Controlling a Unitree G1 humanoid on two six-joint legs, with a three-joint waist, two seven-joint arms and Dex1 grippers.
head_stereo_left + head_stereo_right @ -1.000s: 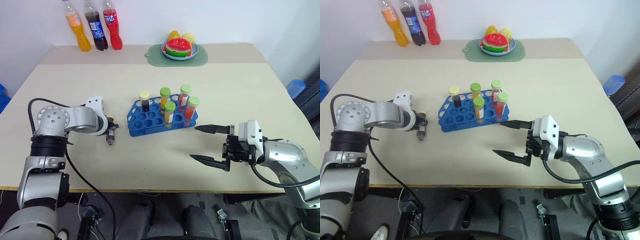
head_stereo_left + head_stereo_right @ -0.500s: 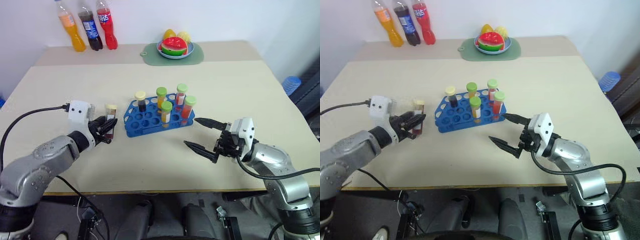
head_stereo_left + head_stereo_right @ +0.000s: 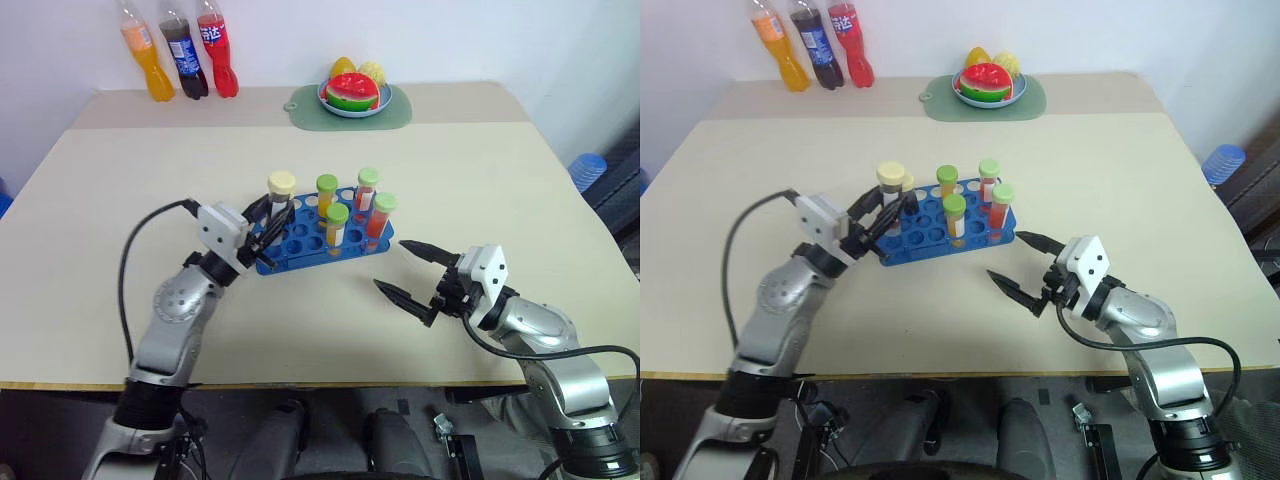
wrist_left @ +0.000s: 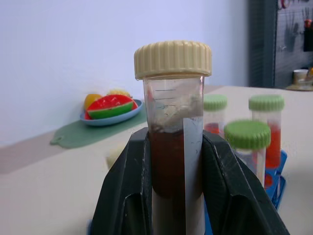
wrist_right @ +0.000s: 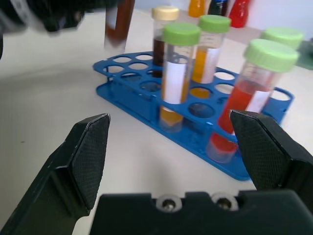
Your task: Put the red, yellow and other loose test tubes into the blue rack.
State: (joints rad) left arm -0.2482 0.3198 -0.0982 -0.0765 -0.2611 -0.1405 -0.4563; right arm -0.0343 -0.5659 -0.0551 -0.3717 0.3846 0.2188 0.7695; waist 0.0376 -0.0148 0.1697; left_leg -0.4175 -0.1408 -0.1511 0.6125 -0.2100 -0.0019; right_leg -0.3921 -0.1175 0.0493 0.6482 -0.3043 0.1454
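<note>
My left gripper (image 3: 274,212) is shut on a test tube (image 4: 172,147) of dark brown liquid with a pale-yellow cap. It holds the tube upright just above the left end of the blue rack (image 3: 306,246). The rack stands mid-table with several tubes upright in it: green-capped ones with yellow (image 3: 337,225) and red-orange (image 3: 381,216) liquid, and a brown one with a pale cap (image 5: 164,27) right behind the held tube. My right gripper (image 3: 392,265) hovers open to the right of the rack, fingers pointing at it, with nothing between them.
Three soda bottles (image 3: 180,60) stand at the table's back left. A plate of fruit (image 3: 356,93) rests on a green mat at the back centre. Bare tabletop lies left of and in front of the rack.
My left arm swung right and up, carrying the brown tube from the table left of the rack to above the rack's left end. The right gripper crept slightly forward, still open.
</note>
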